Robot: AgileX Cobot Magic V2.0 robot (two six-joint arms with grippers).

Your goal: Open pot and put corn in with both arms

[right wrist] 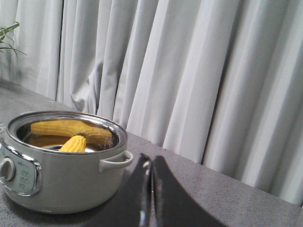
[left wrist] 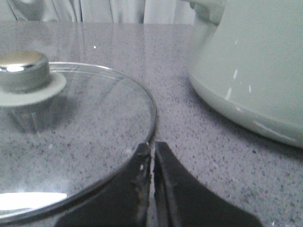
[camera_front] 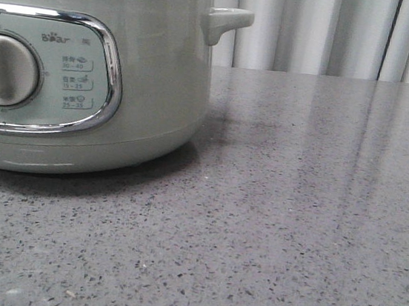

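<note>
The pale grey-green pot (camera_front: 154, 80) stands at the left of the front view, its knob panel facing me, with no lid on it. In the right wrist view the pot (right wrist: 71, 184) is open and the yellow corn (right wrist: 74, 144) lies inside, mirrored on the steel wall. My right gripper (right wrist: 151, 163) is shut and empty, raised to the side of the pot's handle (right wrist: 116, 161). My left gripper (left wrist: 153, 147) is shut and empty at the edge of the glass lid (left wrist: 85, 137), which lies on the counter beside the pot (left wrist: 255, 66). No gripper shows in the front view.
Grey speckled counter (camera_front: 309, 211) stretches to the right of the pot. White curtains (right wrist: 199, 71) hang behind. The lid's chrome knob (left wrist: 21, 71) stands up from its middle. A green plant leaf (right wrist: 7, 35) shows far back.
</note>
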